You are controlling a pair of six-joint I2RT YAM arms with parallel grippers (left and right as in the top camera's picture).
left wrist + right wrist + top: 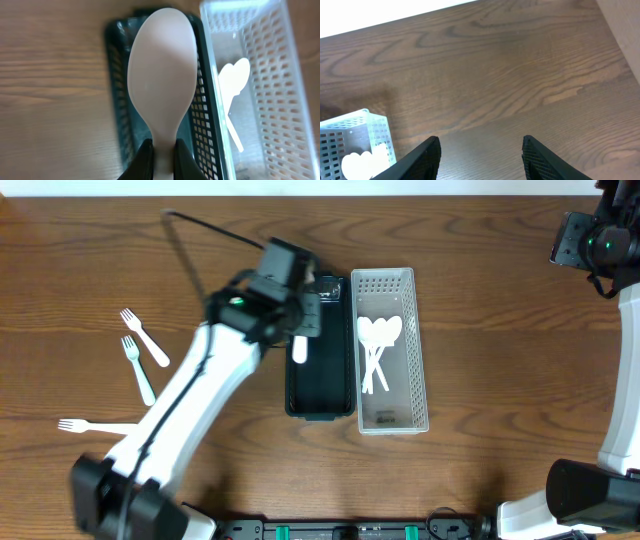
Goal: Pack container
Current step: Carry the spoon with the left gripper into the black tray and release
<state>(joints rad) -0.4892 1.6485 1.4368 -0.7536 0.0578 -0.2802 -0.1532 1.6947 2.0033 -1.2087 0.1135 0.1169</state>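
White plastic spoon [162,80], likely light, stiff, slick: left claw [161,161] pinches its handle; right claw [481,155] wide, empty.

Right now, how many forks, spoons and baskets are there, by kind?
Baskets: 2, white basket and dark green basket
Forks: 3
Spoons: 4, it seems; 3 overlapping in the white basket, 1 spoon in the left fingers
Total: 9

Left fingers [143,163] pinch a spoon [162,75]; right fingers [423,160] spread apart.
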